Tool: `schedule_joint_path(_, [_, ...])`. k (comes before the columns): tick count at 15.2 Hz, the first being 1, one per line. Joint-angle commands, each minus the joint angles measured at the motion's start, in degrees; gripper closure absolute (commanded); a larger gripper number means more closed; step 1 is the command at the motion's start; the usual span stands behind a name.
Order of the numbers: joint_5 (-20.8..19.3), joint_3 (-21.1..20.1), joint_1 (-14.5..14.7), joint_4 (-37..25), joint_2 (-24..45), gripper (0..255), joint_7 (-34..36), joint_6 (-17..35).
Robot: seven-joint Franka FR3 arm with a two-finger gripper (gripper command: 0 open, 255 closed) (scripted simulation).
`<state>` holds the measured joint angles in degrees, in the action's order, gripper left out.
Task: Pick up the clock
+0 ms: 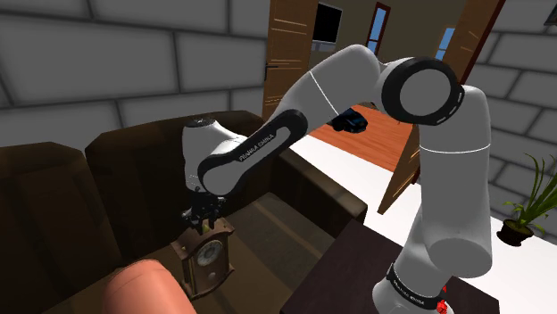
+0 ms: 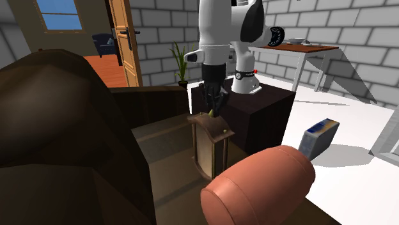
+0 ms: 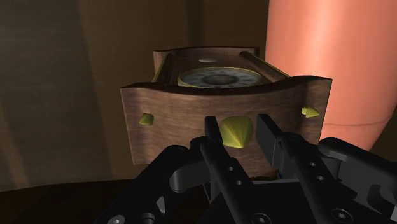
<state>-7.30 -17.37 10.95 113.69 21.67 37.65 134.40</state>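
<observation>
A brown wooden mantel clock [image 1: 203, 254] [image 2: 210, 144] [image 3: 222, 108] stands upright on the seat of a dark brown sofa [image 1: 89, 196] [image 2: 51, 140]. It has a pale round dial and small gold finials on top. My black gripper [image 1: 203, 217] [image 2: 213, 108] [image 3: 238, 133] points straight down onto the clock's top. In the wrist view its two fingers [image 3: 213, 143] stand close together, clasping the middle gold finial [image 3: 236, 130] from both sides.
A salmon cylindrical cushion [image 1: 147, 290] [image 2: 256, 185] [image 3: 331, 57] lies right beside the clock. The sofa's back and arm rise around the seat. The dark stand [image 2: 256, 108] is in front of the sofa. A blue box [image 2: 318, 137] lies on the white floor.
</observation>
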Motion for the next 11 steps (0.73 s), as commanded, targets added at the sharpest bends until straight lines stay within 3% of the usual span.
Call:
schedule_joint_path(1, [0.45,-0.25,-0.18,-0.24,-1.17,255,-0.26,-1.15])
schedule_joint_path(11, [2.08,-0.95,-0.71,-1.93,-4.88,255,-1.25,-6.37])
